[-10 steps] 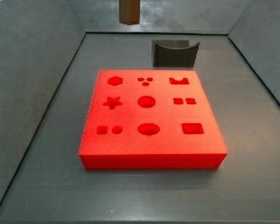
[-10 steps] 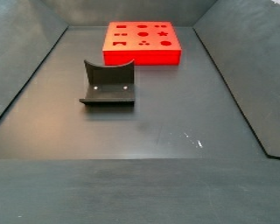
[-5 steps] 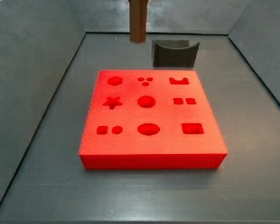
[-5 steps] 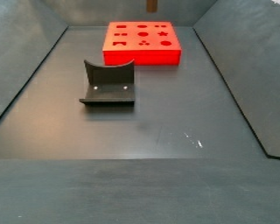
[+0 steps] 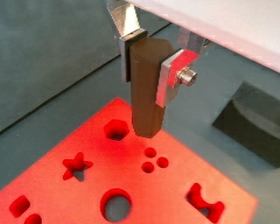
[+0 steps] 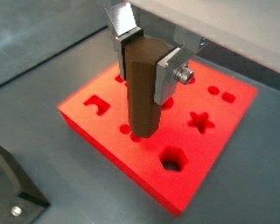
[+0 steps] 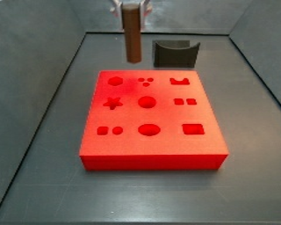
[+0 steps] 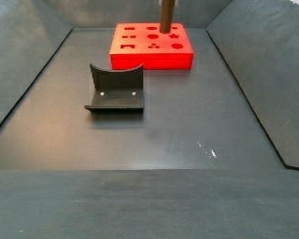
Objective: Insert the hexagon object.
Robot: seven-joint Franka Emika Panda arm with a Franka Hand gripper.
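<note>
One slim reddish-brown hexagon peg (image 5: 147, 87), one flat red block with shaped holes (image 7: 151, 119), one dark grey curved holder (image 8: 116, 89). The end effector (image 5: 150, 54) clamps the peg's upper part. Peg long axis vertical, lower end above the block near the hexagonal hole (image 5: 116, 131).

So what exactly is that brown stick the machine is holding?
It is a slim, reddish-brown peg, wood-like and flat-sided, hanging upright. The gripper has its silver jaws shut on the peg's upper part. Its lower end hangs free above the red block near the hexagon hole, touching nothing else.
</note>
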